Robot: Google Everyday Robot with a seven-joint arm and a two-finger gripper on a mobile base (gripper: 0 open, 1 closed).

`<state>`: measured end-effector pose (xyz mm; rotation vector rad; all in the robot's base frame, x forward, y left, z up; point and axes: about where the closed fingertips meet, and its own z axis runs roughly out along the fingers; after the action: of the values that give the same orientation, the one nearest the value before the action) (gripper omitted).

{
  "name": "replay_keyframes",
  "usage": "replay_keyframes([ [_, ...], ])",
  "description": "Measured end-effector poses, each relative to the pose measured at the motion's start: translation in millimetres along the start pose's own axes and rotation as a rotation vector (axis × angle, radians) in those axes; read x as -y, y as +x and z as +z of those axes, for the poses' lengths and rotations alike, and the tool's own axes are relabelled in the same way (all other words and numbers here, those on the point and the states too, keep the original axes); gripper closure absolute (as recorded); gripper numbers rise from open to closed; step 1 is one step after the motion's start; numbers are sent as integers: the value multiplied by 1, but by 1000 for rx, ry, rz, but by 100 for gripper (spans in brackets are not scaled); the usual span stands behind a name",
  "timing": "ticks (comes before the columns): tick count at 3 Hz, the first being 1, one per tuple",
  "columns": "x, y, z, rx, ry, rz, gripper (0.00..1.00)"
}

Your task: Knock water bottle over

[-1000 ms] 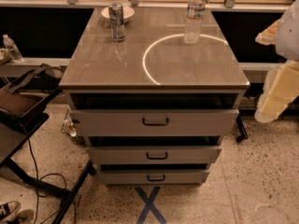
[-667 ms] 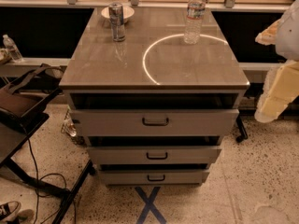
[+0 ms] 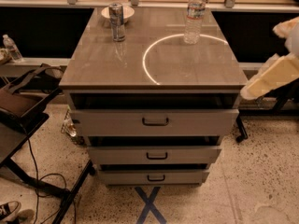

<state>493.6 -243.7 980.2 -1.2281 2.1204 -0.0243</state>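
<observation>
Nearest the camera, a blue tape cross (image 3: 149, 205) is marked on the speckled floor in front of a grey cabinet of three drawers with dark handles (image 3: 154, 121), all pulled out slightly. The brown glossy table (image 3: 107, 64) above them carries a thin bright ring of reflected light (image 3: 144, 64) on its right half. At the right edge, the pale cream gripper (image 3: 254, 87) reaches in just beside the table's front right corner. It sits closer to that corner than a second ago; whether it is released or clenched cannot be told, and it grasps nothing visible. Further back on the left stands a slim silver drink can (image 3: 117, 21), with a small white bowl (image 3: 127, 12) behind it. At the far right of the table the clear ribbed plastic water bottle with a white cap (image 3: 194, 17) stands upright on the far arc of the ring, well apart from the gripper and unmoved since the earlier frames. The can is likewise unmoved.
</observation>
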Motion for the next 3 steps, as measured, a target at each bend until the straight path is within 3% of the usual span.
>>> replay_keyframes([
  [1,20,15,26,182,29,129,0],
  [2,38,15,48,367,71,271,0],
  [3,83,2,55,563,205,371,0],
])
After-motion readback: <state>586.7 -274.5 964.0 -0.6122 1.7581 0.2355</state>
